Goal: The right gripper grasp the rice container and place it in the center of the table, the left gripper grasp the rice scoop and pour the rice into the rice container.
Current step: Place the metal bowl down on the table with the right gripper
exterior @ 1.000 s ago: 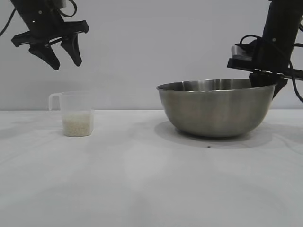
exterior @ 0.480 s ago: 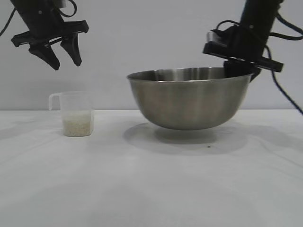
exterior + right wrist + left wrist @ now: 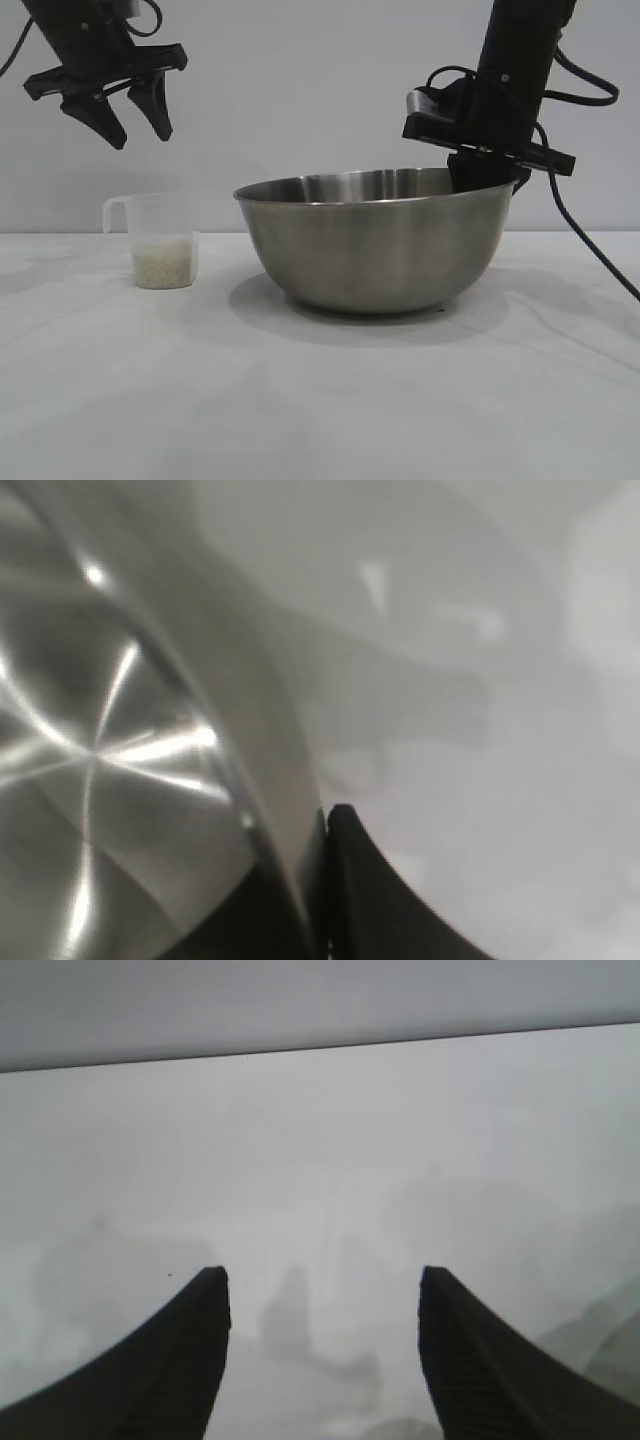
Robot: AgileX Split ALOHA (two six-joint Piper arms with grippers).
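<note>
Rice container [image 3: 375, 245] | rim between right pincer [image 3: 322, 880] fingers | visible right-wrist only

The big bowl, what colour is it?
Shiny silver-grey steel; the rice container shows best in the exterior view.

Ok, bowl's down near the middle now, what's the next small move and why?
Probably open the right gripper fully and lift it clear: the rice container sits on the table near centre, its rim between the jaws. The left gripper hangs open above the rice scoop.
</note>
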